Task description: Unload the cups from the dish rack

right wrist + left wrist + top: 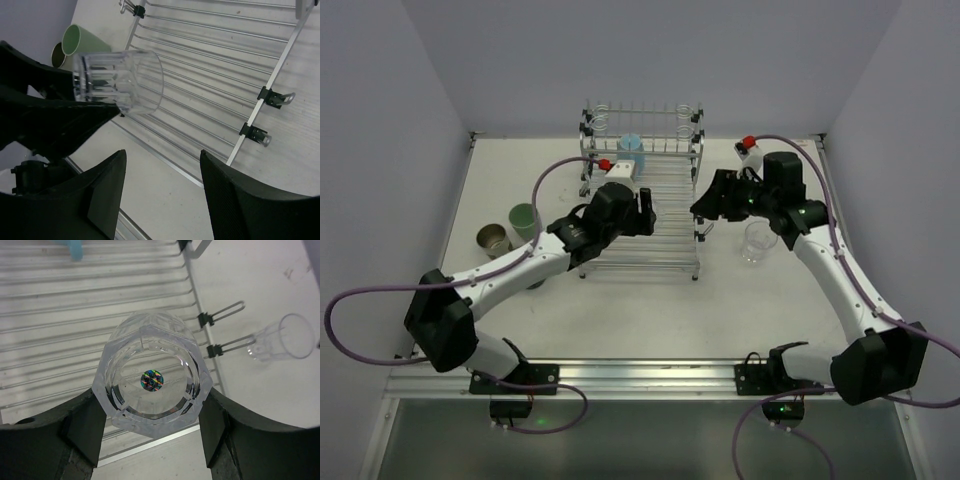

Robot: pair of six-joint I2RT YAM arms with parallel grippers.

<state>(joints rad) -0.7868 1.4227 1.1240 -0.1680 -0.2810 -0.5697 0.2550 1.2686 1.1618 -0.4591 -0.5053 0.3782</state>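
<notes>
Over the slatted base of the dish rack (pixel 670 240), the left gripper (pixel 152 410) is clamped on a clear tumbler (pixel 152 372), with one finger on each side of its faceted wall. The glass is tipped on its side, mouth pointing away from the wrist, and appears clear of the wires, so this is judged a lift-out in progress rather than a set-down. At the rack's right edge the right gripper (pixel 162 187) hangs with jaws wide and nothing between them, facing the held glass. It may be placed to receive the tumbler or simply standing off — which of the two cannot be determined. Right of the rack a second clear tumbler (pixel 757 241) rests on the table (pixel 620 320), apart from the wire frame. Left of the rack the pale green cup (pixel 524 220) and the beige cup (pixel 492 238) stand just beside each other, both unloaded. One light blue cup (pixel 631 152) sits on the rack against its back rail. No dark mug can be identified; the left arm may cover it. Assessment: the task is past halfway, with the held tumbler and the blue cup outstanding. Risk noted — smooth glass held on its side is liable to slip if swung fast
</notes>
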